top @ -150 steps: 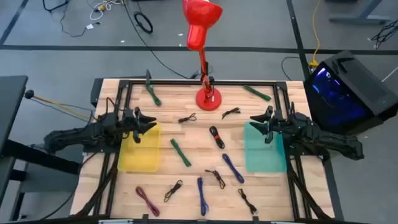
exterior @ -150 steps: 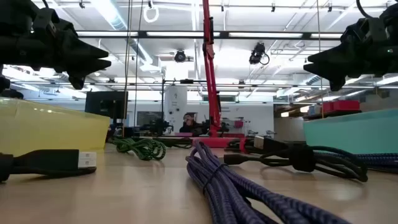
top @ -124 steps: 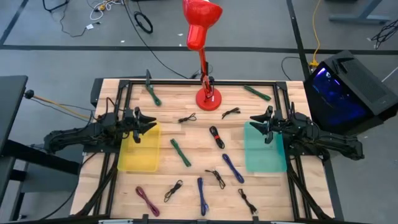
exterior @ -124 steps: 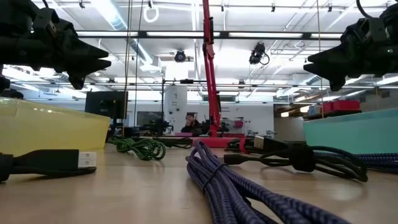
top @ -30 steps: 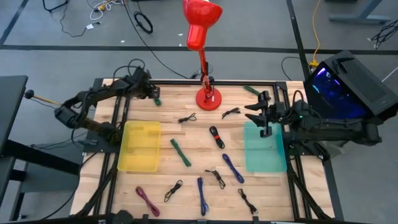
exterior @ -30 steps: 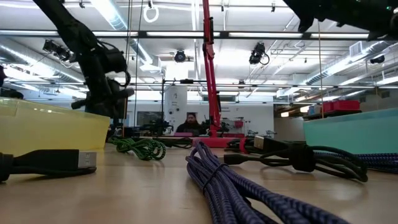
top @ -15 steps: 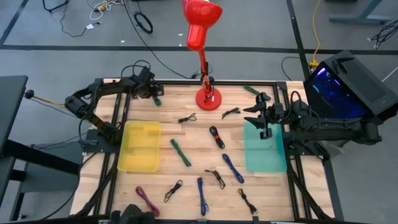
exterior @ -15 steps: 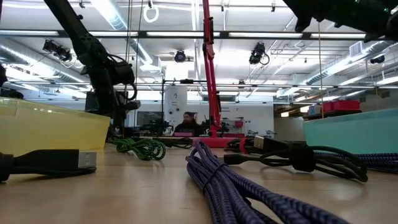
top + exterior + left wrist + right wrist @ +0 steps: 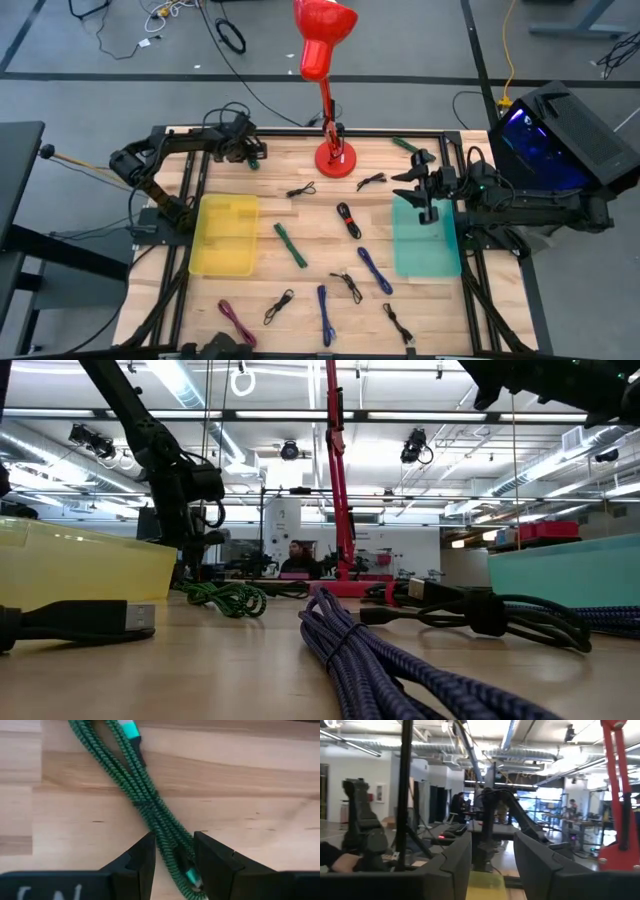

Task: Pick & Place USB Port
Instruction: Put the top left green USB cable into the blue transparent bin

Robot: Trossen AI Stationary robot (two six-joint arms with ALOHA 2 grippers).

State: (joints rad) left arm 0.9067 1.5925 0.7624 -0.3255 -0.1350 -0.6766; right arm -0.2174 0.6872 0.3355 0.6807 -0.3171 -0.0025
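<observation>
A green braided USB cable (image 9: 247,158) lies flat on the wood near the table's far left corner. In the left wrist view the cable (image 9: 145,795) runs between my fingers. My left gripper (image 9: 252,151) (image 9: 172,845) is low over it and open, with one finger on each side; I cannot tell whether they touch it. My right gripper (image 9: 408,183) (image 9: 492,850) is open and waits above the far end of the teal bin (image 9: 428,245).
A yellow bin (image 9: 224,236) sits on the table's left side. A red lamp base (image 9: 335,160) stands at the far middle. Several other cables lie about: green (image 9: 290,245), black (image 9: 347,218), blue (image 9: 374,270), maroon (image 9: 237,322). A black frame rims the table.
My left gripper has moved toward the table's far edge and sunk down over the green cable. The cable has stayed where it was, and my right arm has risen.
</observation>
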